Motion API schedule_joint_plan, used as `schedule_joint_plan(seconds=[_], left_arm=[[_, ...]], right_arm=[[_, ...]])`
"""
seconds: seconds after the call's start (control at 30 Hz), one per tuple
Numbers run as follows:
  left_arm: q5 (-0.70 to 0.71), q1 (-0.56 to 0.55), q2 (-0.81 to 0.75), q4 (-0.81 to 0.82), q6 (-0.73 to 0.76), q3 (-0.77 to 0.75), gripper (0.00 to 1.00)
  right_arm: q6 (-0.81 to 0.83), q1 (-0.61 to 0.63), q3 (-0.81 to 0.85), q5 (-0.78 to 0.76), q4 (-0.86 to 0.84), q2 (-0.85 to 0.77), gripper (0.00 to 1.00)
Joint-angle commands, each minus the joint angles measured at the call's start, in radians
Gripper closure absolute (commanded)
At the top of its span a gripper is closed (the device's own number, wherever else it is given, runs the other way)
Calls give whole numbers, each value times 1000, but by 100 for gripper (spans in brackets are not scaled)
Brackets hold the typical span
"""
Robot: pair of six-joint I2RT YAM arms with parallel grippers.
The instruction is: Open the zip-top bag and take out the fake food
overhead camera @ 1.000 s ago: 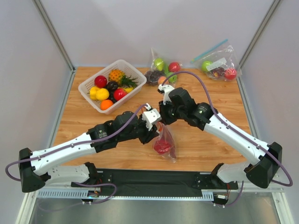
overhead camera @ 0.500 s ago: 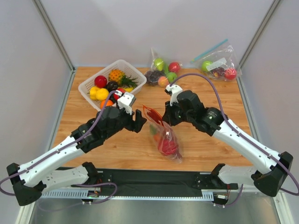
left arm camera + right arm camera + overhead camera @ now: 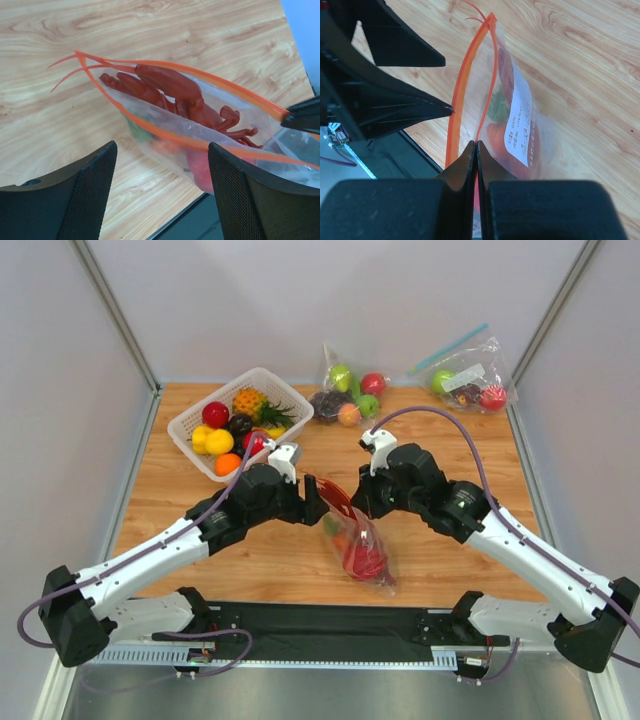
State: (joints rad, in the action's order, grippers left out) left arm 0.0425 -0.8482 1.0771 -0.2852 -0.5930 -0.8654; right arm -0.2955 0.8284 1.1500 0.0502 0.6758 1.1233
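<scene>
Ahead of left gripper [image 3: 161,145]: clear zip-top bag [image 3: 362,552], orange-red zip strip [image 3: 165,136], white label [image 3: 518,122]; dark-red lobster [image 3: 172,90] inside; tan woodgrain table [image 3: 150,30].

The zip-top bag [image 3: 170,135] blurs the carrot [image 3: 162,148] inside.

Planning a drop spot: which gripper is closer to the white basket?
Left. The left gripper, open at the mouth of the bag, is near-right of the basket. The right gripper, shut on the bag's rim, is farther right, across that mouth.
</scene>
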Motion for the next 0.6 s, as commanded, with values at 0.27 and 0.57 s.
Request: schedule_joint_plan(seconds=[0.27, 0.57], left_arm=[[-118, 8, 98, 147, -71, 12, 71], [-184, 41, 152, 117, -24, -101, 100]], right_arm=[[1, 11, -32, -94, -38, -68, 100], [75, 2, 0, -279, -4, -77, 100]])
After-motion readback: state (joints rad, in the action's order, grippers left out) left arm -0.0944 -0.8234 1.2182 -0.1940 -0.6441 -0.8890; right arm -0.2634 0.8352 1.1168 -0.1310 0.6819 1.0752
